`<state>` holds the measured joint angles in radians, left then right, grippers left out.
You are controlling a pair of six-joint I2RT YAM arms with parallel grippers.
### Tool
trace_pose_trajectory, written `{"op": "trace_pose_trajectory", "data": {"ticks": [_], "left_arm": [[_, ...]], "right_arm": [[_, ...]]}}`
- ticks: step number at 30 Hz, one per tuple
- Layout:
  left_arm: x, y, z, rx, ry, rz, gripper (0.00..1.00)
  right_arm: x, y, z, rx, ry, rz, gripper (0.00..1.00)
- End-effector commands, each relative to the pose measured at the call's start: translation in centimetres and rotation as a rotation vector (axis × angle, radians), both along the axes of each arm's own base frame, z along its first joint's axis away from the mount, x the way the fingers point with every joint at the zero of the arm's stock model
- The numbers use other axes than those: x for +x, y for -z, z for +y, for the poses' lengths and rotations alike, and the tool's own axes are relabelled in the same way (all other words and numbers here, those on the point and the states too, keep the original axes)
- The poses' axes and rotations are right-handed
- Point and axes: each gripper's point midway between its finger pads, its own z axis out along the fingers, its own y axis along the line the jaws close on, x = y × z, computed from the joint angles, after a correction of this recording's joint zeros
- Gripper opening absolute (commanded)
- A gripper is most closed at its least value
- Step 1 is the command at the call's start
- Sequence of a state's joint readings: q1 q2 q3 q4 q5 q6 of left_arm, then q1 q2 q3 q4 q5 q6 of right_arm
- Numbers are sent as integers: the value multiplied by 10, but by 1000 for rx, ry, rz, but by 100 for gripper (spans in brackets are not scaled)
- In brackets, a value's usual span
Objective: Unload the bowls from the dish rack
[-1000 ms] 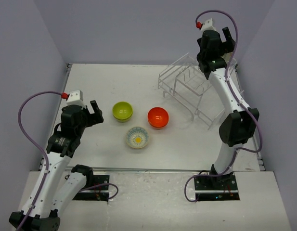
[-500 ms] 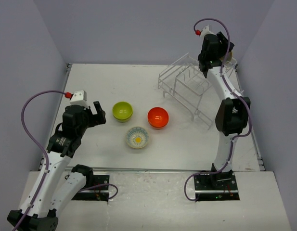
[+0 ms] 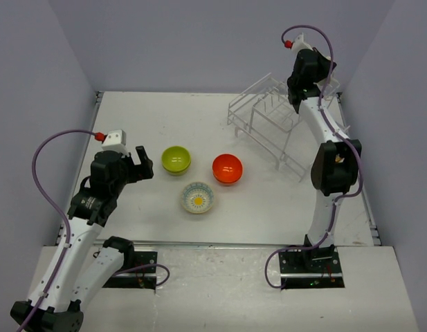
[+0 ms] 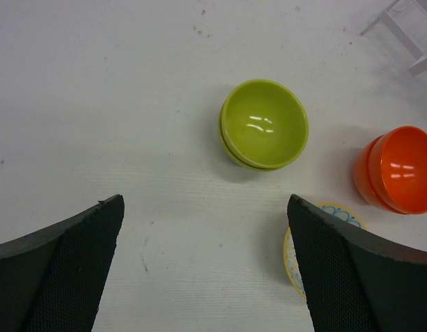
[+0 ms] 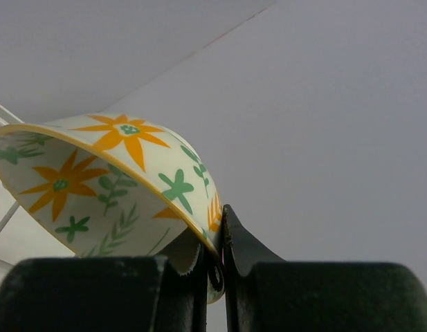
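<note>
A cream bowl with orange flowers and green leaves (image 5: 95, 173) is tilted on its side, and my right gripper (image 5: 219, 221) is shut on its rim, one finger inside and one outside. In the top view this gripper (image 3: 322, 76) is raised over the far end of the white wire dish rack (image 3: 268, 121). Five bowls stand on the table: two stacked yellow-green (image 3: 176, 160), two stacked orange-red (image 3: 227, 169) and a cream flower-patterned one (image 3: 198, 198). My left gripper (image 3: 139, 162) hangs open left of the yellow-green bowls (image 4: 264, 124), holding nothing.
The rack stands at the table's far right corner, close to the back and right walls. In the left wrist view the orange-red bowls (image 4: 396, 169) and the cream bowl's rim (image 4: 292, 256) lie to the right of the left gripper (image 4: 206, 207).
The right gripper has gone from open to shut on the flowered bowl's rim, and its wrist has shifted slightly down and across. The left arm has barely moved.
</note>
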<state>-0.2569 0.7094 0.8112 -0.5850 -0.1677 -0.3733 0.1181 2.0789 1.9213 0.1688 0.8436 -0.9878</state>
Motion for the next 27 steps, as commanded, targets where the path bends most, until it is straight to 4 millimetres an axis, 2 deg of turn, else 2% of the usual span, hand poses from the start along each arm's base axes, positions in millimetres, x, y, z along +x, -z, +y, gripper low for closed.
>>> {"op": "trace_pose_trajectory", "data": {"ticks": [1, 5, 12, 19, 20, 21, 22, 23, 24, 25, 26, 27], "left_arm": [[5, -9, -4, 8, 26, -45, 100], [5, -9, -2, 10, 20, -47, 100], [4, -12, 1, 13, 0, -56, 100], [4, -17, 1, 6, 2, -69, 100], [2, -19, -5, -16, 26, -70, 100], [1, -29, -10, -44, 44, -87, 100], [-2, -38, -16, -104, 53, -102, 100], [-3, -51, -31, -165, 121, -135, 100], [-5, -65, -41, -205, 164, -168, 100], [-4, -86, -47, -236, 189, -214, 100], [-3, -104, -53, -270, 215, -243, 100], [-2, -117, -56, -281, 229, -256, 100]], "right_arm": [[-17, -38, -3, 20, 12, -117, 0], [-29, -56, -6, 10, 39, -154, 0], [-63, -109, -10, 42, 74, -290, 0], [-81, -121, 4, 227, 52, -387, 0], [-84, -121, 12, 260, 47, -408, 0], [-97, -131, 18, 303, 41, -448, 0], [-101, -121, 32, 405, 7, -449, 0], [-104, -112, 59, 479, -60, -433, 0], [-124, -126, 73, 565, -125, -470, 0], [-132, -113, 95, 698, -171, -459, 0], [-135, -95, 138, 800, -300, -384, 0], [-145, -87, 161, 888, -363, -353, 0]]}}
